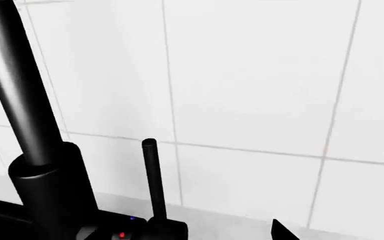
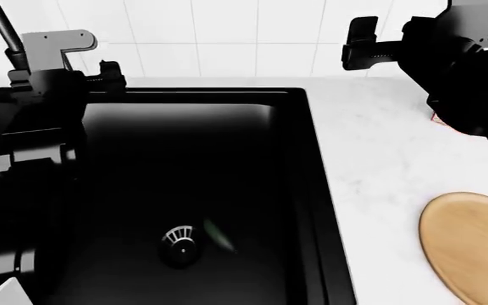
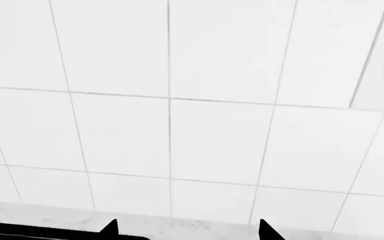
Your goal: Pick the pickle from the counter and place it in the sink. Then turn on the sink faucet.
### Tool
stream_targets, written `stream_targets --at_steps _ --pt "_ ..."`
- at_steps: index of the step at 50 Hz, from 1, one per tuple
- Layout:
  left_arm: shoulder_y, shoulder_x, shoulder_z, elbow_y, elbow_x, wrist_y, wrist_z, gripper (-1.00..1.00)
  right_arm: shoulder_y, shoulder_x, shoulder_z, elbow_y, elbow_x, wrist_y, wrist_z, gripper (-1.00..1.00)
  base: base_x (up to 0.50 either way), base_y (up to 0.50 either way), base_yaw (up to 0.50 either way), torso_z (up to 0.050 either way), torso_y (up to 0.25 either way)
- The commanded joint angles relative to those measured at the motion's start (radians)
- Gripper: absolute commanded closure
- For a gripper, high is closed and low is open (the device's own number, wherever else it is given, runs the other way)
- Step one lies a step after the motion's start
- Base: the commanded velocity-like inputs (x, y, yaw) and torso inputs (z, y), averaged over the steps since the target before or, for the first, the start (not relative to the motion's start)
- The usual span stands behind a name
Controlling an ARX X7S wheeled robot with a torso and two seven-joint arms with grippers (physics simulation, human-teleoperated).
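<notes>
The pickle [image 2: 219,234] lies as a dim dark green piece on the floor of the black sink [image 2: 299,190], just right of the silver drain strainer [image 2: 178,242]. The sink faucet [image 1: 15,95] is a black upright tube, and its thin lever handle [image 1: 153,175] stands beside it. My left gripper [image 1: 219,233] is open at the faucet's base, with the lever close by one fingertip [image 1: 283,232] side's opposite finger. In the head view it [image 2: 108,76] sits at the sink's back left. My right gripper [image 3: 188,230] is open and empty, raised before the tiled wall [image 2: 380,44].
The white marble counter [image 2: 380,165] runs right of the sink. A round wooden board [image 2: 473,244] lies at its front right. A small red object [image 2: 436,118] shows under my right arm. The tiled wall [image 3: 212,100] is close behind both grippers.
</notes>
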Motion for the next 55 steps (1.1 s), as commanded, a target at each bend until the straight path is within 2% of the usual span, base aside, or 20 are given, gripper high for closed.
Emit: stream_targets --at_steps 1,17,30,40,55 --pt "-0.043 -0.004 0.020 0.000 0.013 -0.022 -0.006 -1.00 -0.004 0.004 -0.003 -0.002 -0.001 -0.004 -0.003 -1.00 0.00 0.00 0.00 0.000 -0.215" --pt "-0.088 -0.014 0.066 0.000 0.009 -0.022 -0.034 -1.00 0.000 0.004 -0.005 -0.001 0.000 -0.008 -0.007 -1.00 0.00 0.00 0.00 0.000 0.000" --pt "-0.116 -0.002 0.076 0.000 0.000 -0.037 -0.011 -1.00 0.002 0.010 -0.003 -0.003 0.004 -0.008 -0.006 -1.00 0.00 0.00 0.00 0.000 0.000" --pt "-0.151 -0.006 0.079 0.000 0.000 -0.070 -0.021 -1.00 -0.002 0.015 -0.004 -0.003 0.003 -0.013 -0.008 -1.00 0.00 0.00 0.00 0.000 -0.249" --pt "-0.158 -0.017 0.073 0.000 -0.003 -0.059 -0.054 -1.00 -0.007 0.012 -0.010 -0.002 -0.001 -0.020 -0.010 -1.00 0.00 0.00 0.00 0.000 0.000"
